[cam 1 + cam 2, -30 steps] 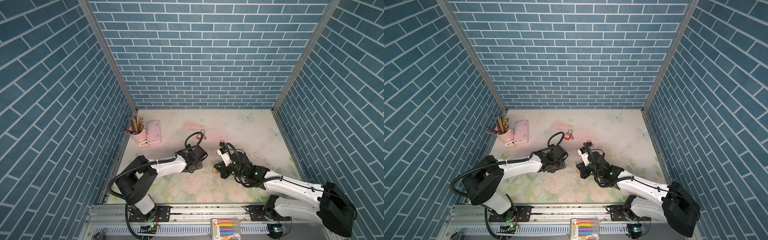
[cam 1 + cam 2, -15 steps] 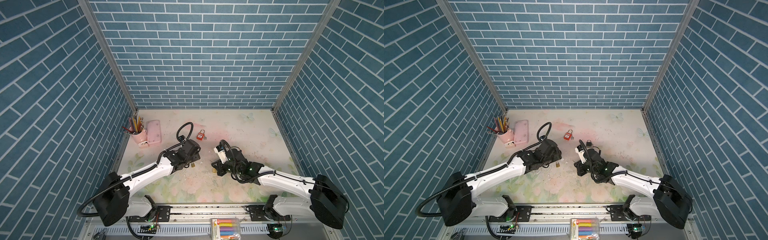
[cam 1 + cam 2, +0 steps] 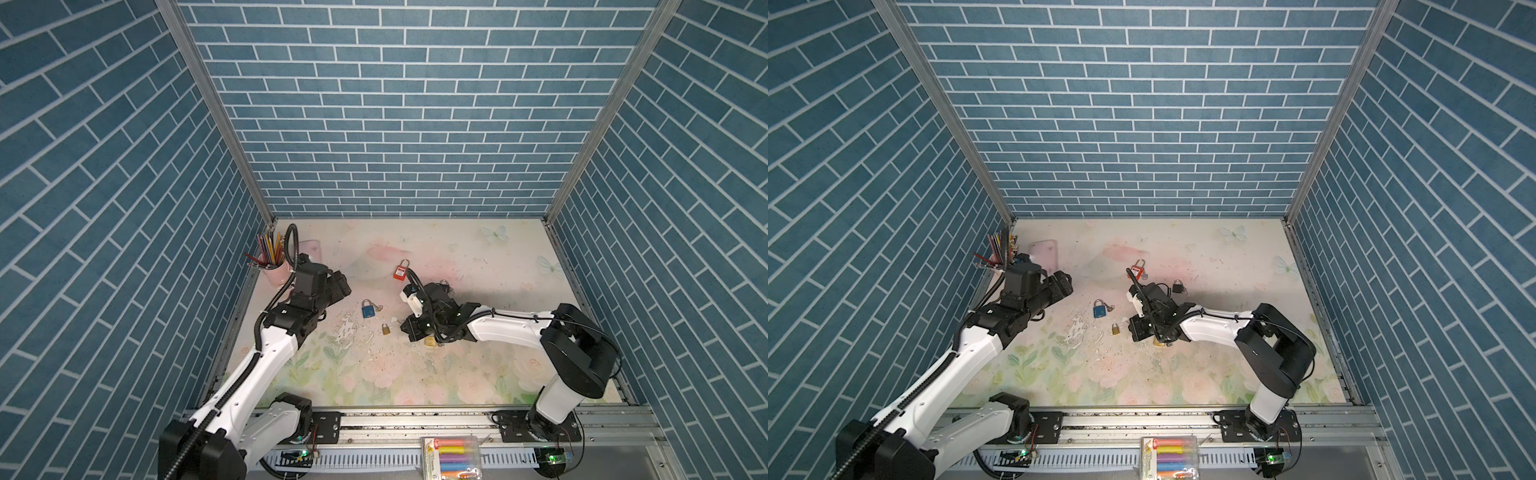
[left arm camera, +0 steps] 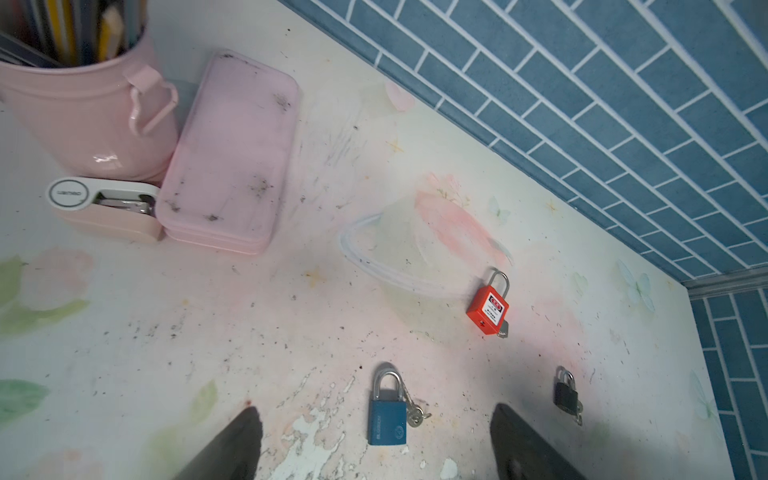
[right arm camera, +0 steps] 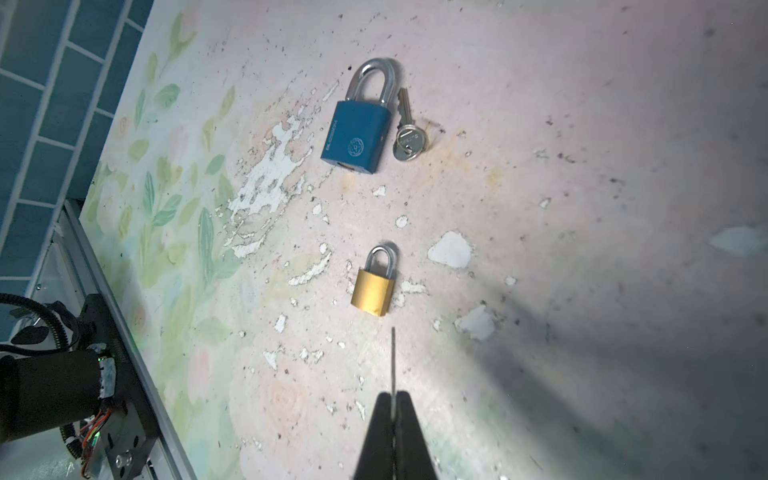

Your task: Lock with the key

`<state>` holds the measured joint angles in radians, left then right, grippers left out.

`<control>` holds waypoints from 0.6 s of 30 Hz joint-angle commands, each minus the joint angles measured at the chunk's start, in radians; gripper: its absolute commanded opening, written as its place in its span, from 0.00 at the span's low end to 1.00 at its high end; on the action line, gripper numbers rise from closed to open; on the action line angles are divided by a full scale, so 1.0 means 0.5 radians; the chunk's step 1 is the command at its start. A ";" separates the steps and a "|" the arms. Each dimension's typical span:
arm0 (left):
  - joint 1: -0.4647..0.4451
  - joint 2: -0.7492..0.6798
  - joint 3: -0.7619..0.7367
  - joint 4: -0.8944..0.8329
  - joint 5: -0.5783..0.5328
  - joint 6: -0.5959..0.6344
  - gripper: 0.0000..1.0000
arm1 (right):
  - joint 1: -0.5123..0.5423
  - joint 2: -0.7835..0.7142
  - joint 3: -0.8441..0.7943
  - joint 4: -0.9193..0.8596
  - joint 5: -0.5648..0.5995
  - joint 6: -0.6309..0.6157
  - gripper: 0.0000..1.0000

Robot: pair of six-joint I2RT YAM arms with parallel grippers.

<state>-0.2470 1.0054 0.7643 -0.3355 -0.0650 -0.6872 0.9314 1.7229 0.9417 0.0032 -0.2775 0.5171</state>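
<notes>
The key shows only as a thin edge-on sliver, clamped between the pressed-together fingers of the right gripper. Its tip points at the bottom end of the small brass padlock, which lies flat mid-table, close but apart. I'd call this the lining-up step, with insertion not yet begun. Next the blade needs squaring to the keyway and a gentle push; nothing pins that lock, so it may skid. Just beyond lies a blue padlock with a loose silver key beside it. The left gripper, jaws wide and empty, hangs far left by the pencil cup.
</notes>
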 commanded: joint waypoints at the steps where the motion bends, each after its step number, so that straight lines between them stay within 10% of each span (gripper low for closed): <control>1: 0.116 -0.042 -0.052 0.035 0.148 0.084 0.87 | -0.002 0.129 0.119 -0.083 -0.102 0.046 0.00; 18: 0.137 -0.075 -0.096 0.044 0.185 0.120 0.87 | -0.003 0.411 0.333 -0.225 -0.126 -0.018 0.00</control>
<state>-0.1833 0.9836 0.7311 -0.3229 0.0277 -0.6315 0.9314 1.9045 1.0782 -0.0757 -0.3336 0.5182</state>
